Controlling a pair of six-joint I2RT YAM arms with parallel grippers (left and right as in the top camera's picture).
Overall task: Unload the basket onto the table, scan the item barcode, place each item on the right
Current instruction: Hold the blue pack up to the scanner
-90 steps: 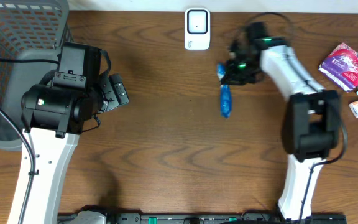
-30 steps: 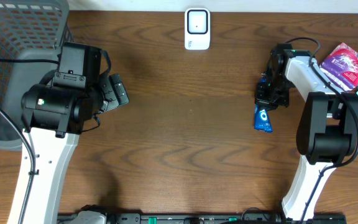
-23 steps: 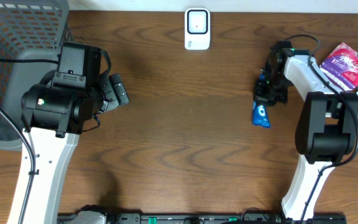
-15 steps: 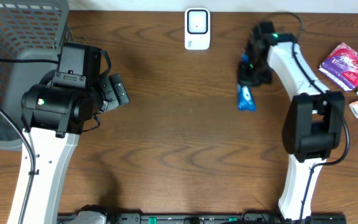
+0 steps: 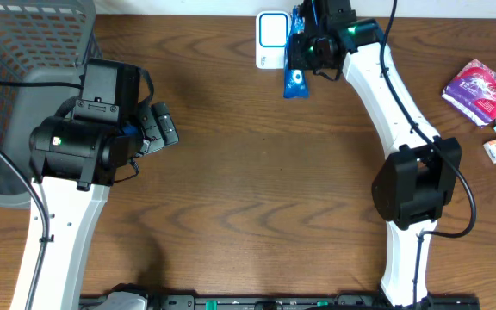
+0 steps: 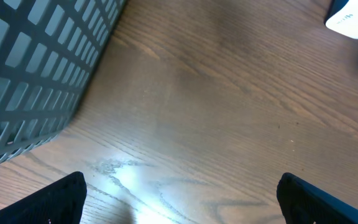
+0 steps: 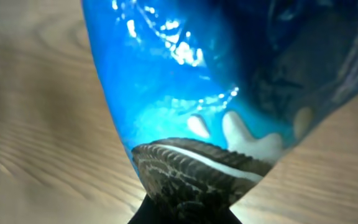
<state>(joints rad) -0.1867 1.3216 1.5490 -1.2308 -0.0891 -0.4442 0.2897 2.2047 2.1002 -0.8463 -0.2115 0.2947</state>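
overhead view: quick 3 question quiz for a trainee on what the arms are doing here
1. True or false: the right gripper is shut on the blue packet.
2. Which thing is the blue packet held closest to? A the white scanner; B the grey basket; C the pink packet.
3. Fill in: the left gripper holds nothing and its jaws stand ____.

Key: 1 true; 2 A; 3 open.
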